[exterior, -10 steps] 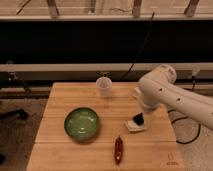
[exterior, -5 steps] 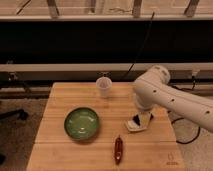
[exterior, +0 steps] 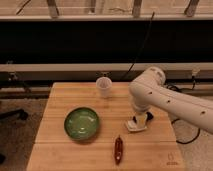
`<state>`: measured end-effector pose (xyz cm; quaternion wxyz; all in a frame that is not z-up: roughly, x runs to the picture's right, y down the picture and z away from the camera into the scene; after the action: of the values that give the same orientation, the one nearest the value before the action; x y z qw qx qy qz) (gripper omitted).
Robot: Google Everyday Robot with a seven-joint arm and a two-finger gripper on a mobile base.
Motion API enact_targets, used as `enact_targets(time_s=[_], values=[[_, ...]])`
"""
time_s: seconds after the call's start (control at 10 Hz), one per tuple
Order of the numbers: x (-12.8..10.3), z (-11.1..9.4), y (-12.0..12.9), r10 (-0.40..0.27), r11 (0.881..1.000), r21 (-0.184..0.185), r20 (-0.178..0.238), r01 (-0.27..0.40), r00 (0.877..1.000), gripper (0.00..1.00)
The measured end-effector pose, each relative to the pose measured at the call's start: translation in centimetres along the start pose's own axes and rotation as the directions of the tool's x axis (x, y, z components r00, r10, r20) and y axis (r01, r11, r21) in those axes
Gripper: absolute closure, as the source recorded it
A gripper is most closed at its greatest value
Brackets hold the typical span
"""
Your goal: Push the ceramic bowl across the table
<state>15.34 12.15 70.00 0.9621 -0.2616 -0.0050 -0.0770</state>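
The green ceramic bowl (exterior: 81,123) sits upright on the left half of the wooden table (exterior: 60,100). My gripper (exterior: 136,124) hangs fingers down, well above the table to the right of the bowl, about a bowl's width from its rim. Its jaws stand open with nothing between them. The white arm (exterior: 165,100) reaches in from the right, its elbow above the gripper.
A small translucent white cup (exterior: 104,86) stands near the table's far edge, behind the bowl and gripper. A dark red elongated object (exterior: 118,149) lies near the front edge, between bowl and gripper. A black cable runs behind the table.
The arm's elbow has swung a little to the left over the gripper. The gripper has moved a little to the left. Bowl, cup and red object have not moved.
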Motion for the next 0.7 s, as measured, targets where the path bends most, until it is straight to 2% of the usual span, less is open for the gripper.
enact_targets(time_s=[0.7], values=[[-2.1, 0.8, -0.3, -0.029, 1.0, 0.007, 0.012, 0.029, 1.0, 0.2]])
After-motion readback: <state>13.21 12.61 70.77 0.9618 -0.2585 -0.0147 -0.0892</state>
